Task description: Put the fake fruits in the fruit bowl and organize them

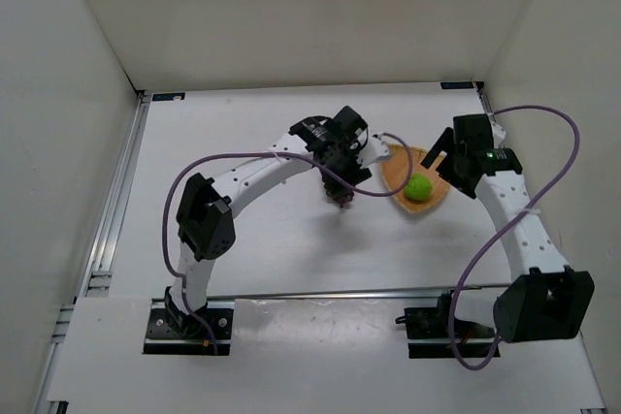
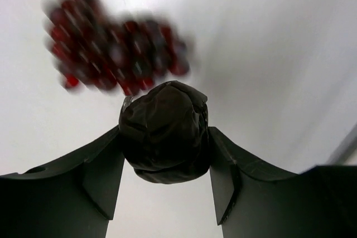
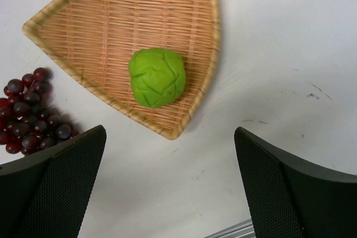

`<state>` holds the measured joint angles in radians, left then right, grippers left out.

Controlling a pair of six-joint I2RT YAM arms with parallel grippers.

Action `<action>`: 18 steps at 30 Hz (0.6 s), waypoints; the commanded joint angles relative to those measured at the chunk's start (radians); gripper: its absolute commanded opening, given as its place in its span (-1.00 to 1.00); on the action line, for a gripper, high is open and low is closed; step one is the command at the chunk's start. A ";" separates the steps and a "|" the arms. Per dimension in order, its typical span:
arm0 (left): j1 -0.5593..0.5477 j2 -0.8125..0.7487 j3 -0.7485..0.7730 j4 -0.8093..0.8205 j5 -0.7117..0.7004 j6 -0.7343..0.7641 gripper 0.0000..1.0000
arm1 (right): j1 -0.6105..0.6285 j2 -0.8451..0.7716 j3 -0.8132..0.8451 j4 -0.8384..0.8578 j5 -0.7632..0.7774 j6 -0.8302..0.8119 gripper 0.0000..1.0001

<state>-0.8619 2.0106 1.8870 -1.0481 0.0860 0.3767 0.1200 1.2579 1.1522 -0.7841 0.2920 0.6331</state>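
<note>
Clamps the near-black fruit (image 2: 164,124) in the left gripper (image 2: 165,143) near the grape bunch (image 3: 30,110), just left of the fruit bowl (image 3: 111,26) holding the green fruit (image 3: 157,76), right gripper (image 3: 167,143) gaping empty above; next likely calls for carrying it over the rim and releasing.

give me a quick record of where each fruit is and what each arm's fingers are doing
green fruit: in the basket, near its middle
grapes: on the table, outside the basket, beside its edge
black fruit: held between the left fingers
right fingers: open, empty, by the basket
fruits in basket: one of three
</note>
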 commanded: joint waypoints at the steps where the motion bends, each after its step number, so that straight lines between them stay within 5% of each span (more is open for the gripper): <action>1: -0.025 0.040 0.139 0.106 -0.022 0.031 -0.54 | -0.002 -0.099 -0.048 0.045 0.093 0.069 0.99; 10: -0.037 0.421 0.615 0.409 0.130 0.013 -0.40 | -0.040 -0.228 -0.176 0.055 0.170 0.117 0.97; 18: -0.046 0.476 0.545 0.560 0.176 0.022 -0.05 | -0.049 -0.316 -0.217 0.034 0.236 0.129 0.97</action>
<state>-0.9009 2.5286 2.4306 -0.5694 0.2108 0.3992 0.0757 0.9676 0.9344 -0.7609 0.4740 0.7486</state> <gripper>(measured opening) 0.669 0.985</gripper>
